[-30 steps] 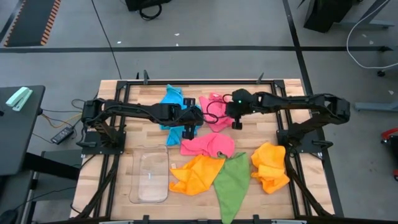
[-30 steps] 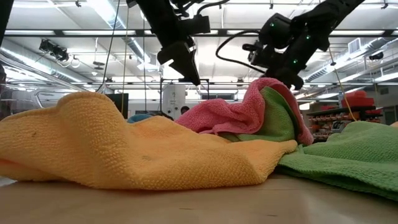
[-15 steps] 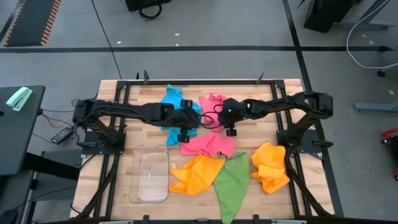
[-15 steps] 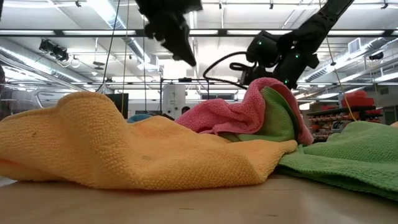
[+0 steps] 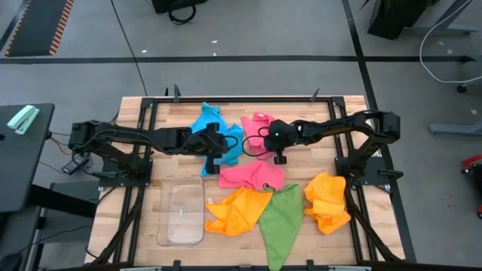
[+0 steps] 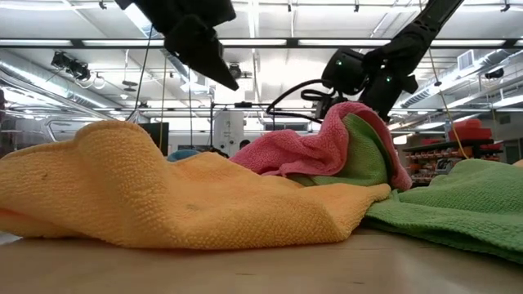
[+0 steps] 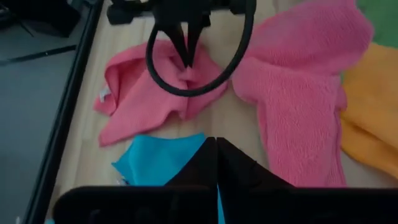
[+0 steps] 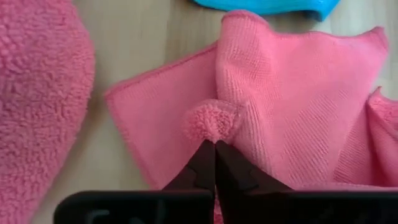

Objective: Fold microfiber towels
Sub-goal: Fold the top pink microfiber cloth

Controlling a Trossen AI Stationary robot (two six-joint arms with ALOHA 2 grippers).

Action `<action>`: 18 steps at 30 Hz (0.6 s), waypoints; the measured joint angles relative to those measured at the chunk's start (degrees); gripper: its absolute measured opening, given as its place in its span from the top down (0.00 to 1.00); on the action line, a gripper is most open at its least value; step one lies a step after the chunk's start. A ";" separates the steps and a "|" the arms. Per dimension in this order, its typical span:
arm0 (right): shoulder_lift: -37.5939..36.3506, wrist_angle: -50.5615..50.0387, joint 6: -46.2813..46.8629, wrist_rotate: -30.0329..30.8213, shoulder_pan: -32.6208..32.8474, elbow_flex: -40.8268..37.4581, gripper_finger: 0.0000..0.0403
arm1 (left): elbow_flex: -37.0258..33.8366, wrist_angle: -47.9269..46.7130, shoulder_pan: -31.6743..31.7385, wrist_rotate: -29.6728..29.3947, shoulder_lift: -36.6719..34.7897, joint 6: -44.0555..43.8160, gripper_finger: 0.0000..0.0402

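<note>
A pink towel [image 5: 256,126] lies spread on the table's far middle, with my right gripper [image 5: 280,158] shut on it. Beside it, toward the table's left, lies a sky-blue towel [image 5: 207,120]. My left gripper [image 5: 213,165] hangs shut and empty above the blue towel's near edge [image 7: 163,158]. A second, crumpled pink towel [image 5: 252,177] lies nearer, overlapping an orange towel [image 5: 235,211]. A green towel [image 5: 282,218] and another orange towel [image 5: 325,202] lie near the front. My right gripper pinches a small raised pucker [image 8: 211,121] of the pink towel between its two fingertips, a little in from one edge. The fingers slant down onto it from above and from the table's right. The rest of the towel lies on the table, loosely wrinkled.
A clear plastic tray [image 5: 183,213] stands at the front left of the tabletop. A black frame [image 5: 151,105] runs along the table's far and side edges. Bare wood [image 5: 301,162] shows between the far pink towel and the right orange one.
My left gripper has drawn back toward the table's left edge, away from the pink towels, and rolled a little. My right gripper has come down and slightly leftward onto the far pink towel. The towels lie where they were.
</note>
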 joint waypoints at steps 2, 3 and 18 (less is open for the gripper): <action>-1.61 -0.12 -0.02 1.41 -0.01 0.00 0.99 | -1.29 -0.32 0.02 -0.03 -1.12 -0.75 0.97; -2.79 -0.54 -0.02 2.53 -0.01 0.00 0.99 | -1.82 0.64 0.02 0.00 -1.74 -0.81 0.96; -26.16 -16.22 4.63 14.42 -3.20 0.34 0.99 | -4.49 1.34 -0.07 0.01 -5.68 -0.81 0.96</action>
